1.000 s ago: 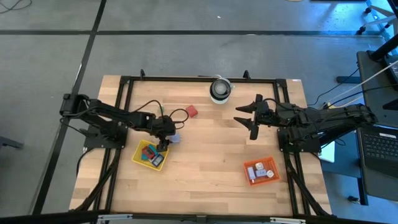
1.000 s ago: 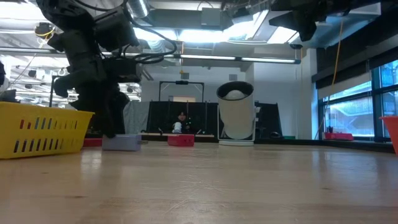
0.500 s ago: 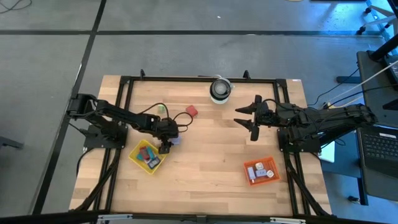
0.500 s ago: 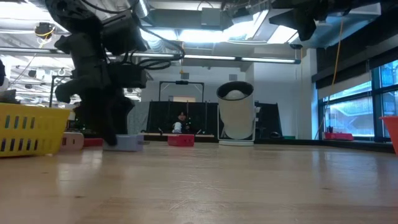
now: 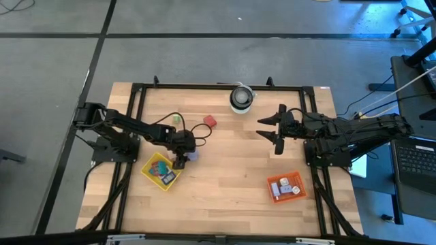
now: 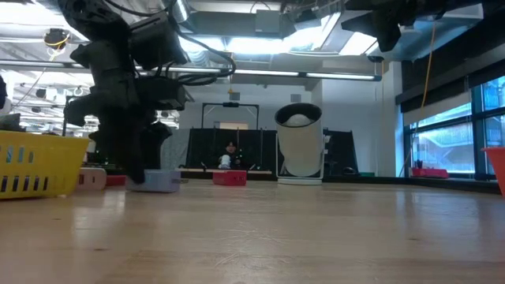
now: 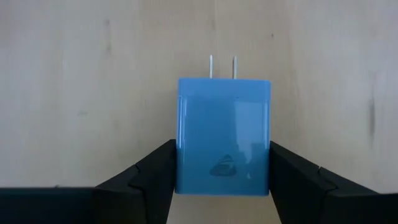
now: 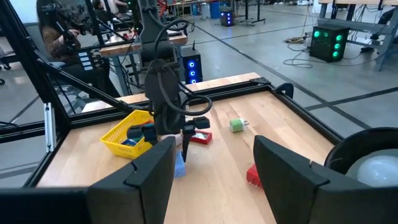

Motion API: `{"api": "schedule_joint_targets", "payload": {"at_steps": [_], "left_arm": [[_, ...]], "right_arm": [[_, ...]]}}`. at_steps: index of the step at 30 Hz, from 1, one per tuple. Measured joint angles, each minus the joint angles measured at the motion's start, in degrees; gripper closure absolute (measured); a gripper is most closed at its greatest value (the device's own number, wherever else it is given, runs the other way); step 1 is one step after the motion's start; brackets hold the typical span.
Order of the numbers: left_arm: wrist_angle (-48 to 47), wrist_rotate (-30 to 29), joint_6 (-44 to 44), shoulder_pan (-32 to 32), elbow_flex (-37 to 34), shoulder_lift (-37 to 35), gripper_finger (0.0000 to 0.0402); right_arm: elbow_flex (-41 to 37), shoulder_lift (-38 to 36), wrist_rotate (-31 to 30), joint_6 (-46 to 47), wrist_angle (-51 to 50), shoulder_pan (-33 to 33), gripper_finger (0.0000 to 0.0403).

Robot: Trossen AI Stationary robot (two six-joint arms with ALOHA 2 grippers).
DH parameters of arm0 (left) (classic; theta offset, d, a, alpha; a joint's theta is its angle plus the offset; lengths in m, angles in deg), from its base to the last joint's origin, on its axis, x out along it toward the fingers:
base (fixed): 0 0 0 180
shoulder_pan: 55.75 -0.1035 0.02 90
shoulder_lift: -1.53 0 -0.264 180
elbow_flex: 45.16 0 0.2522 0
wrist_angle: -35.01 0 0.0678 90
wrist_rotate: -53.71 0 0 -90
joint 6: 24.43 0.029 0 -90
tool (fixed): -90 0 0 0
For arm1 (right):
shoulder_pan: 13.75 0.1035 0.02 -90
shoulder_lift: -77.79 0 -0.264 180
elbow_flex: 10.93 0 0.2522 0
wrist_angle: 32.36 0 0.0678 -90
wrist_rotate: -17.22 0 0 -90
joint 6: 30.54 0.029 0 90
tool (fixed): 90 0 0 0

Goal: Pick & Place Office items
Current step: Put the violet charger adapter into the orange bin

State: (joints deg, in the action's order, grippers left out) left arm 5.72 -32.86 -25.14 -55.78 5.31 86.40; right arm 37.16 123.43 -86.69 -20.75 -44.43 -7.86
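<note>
A blue plug block (image 7: 224,137) with two metal prongs lies flat on the wood table just right of the yellow tray (image 5: 161,170), which holds several small pieces. My left gripper (image 7: 222,171) reaches down over it, one finger on each side. A red block (image 5: 210,121) and a green piece (image 5: 178,120) lie farther back. My right gripper (image 5: 276,133) hangs open in the air over the table's right half, holding nothing. My left gripper pinches the blue plug block between its two fingers (image 7: 155,177), on the block's two long sides (image 7: 181,168) at the end away from the prongs. The fingers slant down from the table's left side. The block lies flat on the table, prongs pointing right.
A white open container with a dark rim (image 5: 240,99) stands at the far edge. An orange tray (image 5: 285,186) with a few pieces sits near the front right. A black frame (image 5: 218,86) borders the table. Bare wood lies between the two trays.
My left gripper has moved a little toward the table's right, from over the yellow tray's corner onto the blue plug block, and has sunk slightly. The yellow tray has slid a little toward the table's left and turned.
</note>
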Motion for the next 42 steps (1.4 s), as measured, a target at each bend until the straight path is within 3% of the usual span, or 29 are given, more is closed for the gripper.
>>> {"api": "schedule_joint_targets", "payload": {"at_steps": [8, 16, 18, 21, 24, 33, 42], "left_arm": [[0.72, 11.58, -0.94, -2.26, 5.36, 0.06, 0.0195], [0.52, 31.3, -1.05, -7.8, 17.18, 0.04, 0.0195], [0.84, 36.26, -1.34, -9.18, 19.86, 0.04, 0.0195], [0.83, 41.64, -1.73, -10.72, 22.8, 0.04, 0.0195], [0.79, 46.05, -2.1, -12.0, 24.31, 0.04, 0.0195], [0.2, 51.42, -3.08, -15.92, 24.61, 0.02, 0.0194], [0.76, 54.28, -3.36, -16.94, 24.61, 0.0, 0.0194]], "right_arm": [[0.0, 0.93, -0.07, -8.5, 0.02, 0.0, 0.0186], [0.0, 9.91, -0.7, -17.23, 2.96, 1.69, 0.0186], [0.7, 13.65, -3.64, -19.47, 5.49, 2.88, 0.0186], [3.98, 19.26, -12.97, -21.54, 7.07, 5.08, 0.0186], [8.39, 24.66, -16.17, -24.4, 6.54, 6.91, 0.0179], [21.16, 34.64, -17.64, -25.23, 2.28, 9.32, 0.0125], [24.68, 38.42, -16.28, -22.37, 2.1, 11.93, 0.0119]]}}
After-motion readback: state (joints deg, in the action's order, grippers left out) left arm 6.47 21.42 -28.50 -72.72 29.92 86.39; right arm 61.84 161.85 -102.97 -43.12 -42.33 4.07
